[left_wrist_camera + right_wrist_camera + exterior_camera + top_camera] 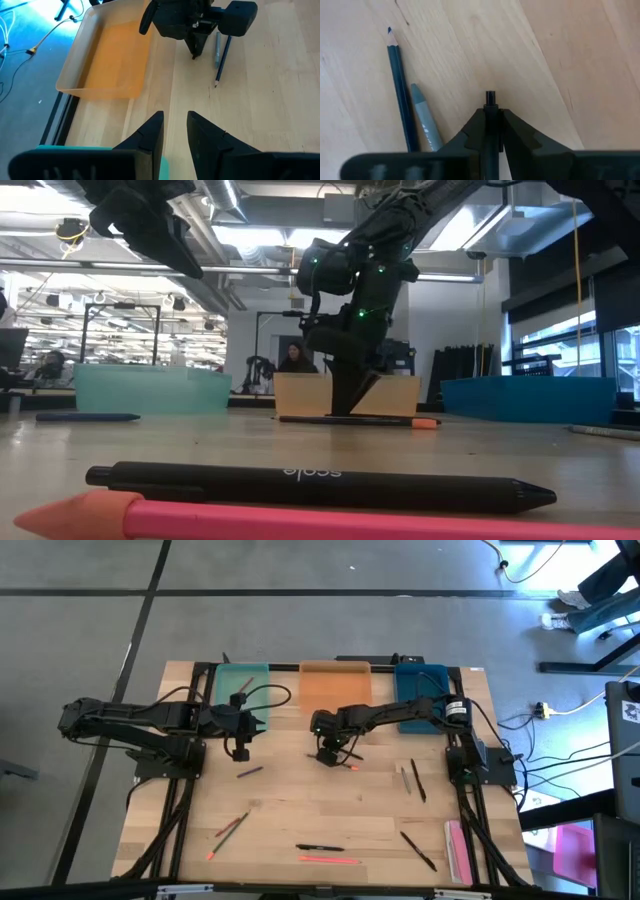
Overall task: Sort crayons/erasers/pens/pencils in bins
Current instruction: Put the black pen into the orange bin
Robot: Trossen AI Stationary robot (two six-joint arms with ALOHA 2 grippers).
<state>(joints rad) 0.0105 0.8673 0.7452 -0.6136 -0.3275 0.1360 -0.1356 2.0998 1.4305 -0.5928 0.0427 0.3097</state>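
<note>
A black pen [490, 100] lies on the bench before the orange bin [334, 688], pinched between the right tool [490, 116] fingers. Grasping seems underway; next, lift and carry it to a bin. The left tool [175, 131] hovers apart near the teal bin [240, 685].

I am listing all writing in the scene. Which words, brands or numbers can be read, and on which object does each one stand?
"scale": pale print on the barrel of the black pen lying nearest in the low view; it appears upside down there.
No other readable text: the bins, the pencils and the arms show none.
</note>
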